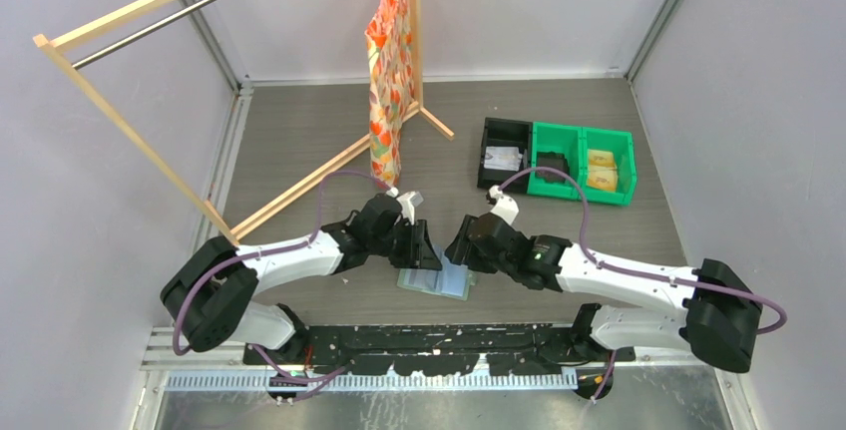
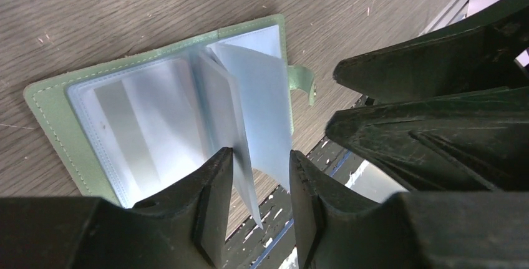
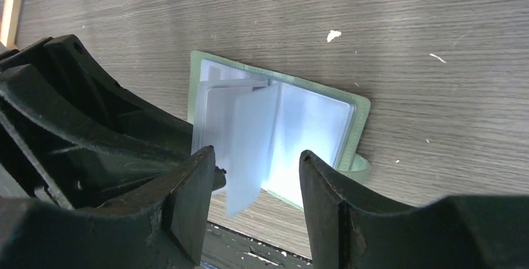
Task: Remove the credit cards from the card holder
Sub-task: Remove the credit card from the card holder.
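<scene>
The sage-green card holder [image 1: 436,281] lies open and flat near the table's front edge, with its pale blue-grey plastic sleeves fanned upward. My left gripper [image 1: 427,250] and right gripper [image 1: 461,248] hover over it from either side, tips close together. In the left wrist view the card holder [image 2: 143,119] lies under my open left gripper [image 2: 260,151]; raised sleeves [image 2: 249,107] stand between the fingers, one brushing the left finger. In the right wrist view my right gripper [image 3: 257,153] is open over the card holder [image 3: 312,119], with a loose sleeve [image 3: 246,150] hanging between the fingers. No credit cards show clearly.
A wooden clothes rack [image 1: 150,141] with a patterned orange cloth [image 1: 391,71] stands at the back left. A black bin [image 1: 505,154] and green bins [image 1: 584,163] holding small items sit at the back right. The black base rail [image 1: 439,345] runs just below the card holder.
</scene>
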Motion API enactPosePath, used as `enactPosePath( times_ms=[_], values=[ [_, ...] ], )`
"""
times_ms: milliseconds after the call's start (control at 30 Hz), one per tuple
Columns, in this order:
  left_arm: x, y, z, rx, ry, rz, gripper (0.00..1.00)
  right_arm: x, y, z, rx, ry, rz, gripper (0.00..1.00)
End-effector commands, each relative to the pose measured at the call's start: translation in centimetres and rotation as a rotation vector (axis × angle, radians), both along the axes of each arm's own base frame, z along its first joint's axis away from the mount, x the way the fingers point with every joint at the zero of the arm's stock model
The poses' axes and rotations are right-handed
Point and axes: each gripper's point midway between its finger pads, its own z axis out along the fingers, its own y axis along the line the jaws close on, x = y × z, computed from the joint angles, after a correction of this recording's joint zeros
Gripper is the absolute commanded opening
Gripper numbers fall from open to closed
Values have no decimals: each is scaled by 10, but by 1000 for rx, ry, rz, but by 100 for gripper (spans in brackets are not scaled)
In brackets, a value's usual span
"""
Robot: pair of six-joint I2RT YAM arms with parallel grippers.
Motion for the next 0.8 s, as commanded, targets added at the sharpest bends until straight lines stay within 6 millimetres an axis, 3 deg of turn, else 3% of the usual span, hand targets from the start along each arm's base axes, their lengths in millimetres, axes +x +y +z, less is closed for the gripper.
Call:
enactPosePath(
  times_ms=[0, 133, 400, 633, 767],
  values=[
    [3, -11, 17, -41, -36, -29, 41, 9, 18, 14, 24, -8, 3, 58],
    [1, -10, 16, -42, -37, -28, 41, 10, 25, 4, 24, 22, -4, 58],
    [0, -5, 17, -29, -49, -21, 41, 6, 11, -27, -79, 80, -43, 58],
    [0, -8, 21, -43, -51, -29, 39, 5, 6, -25, -81, 74, -48, 57],
    [1, -9, 20, -44, -51, -26, 36, 4, 7, -28, -74, 76, -43, 46]
  ],
)
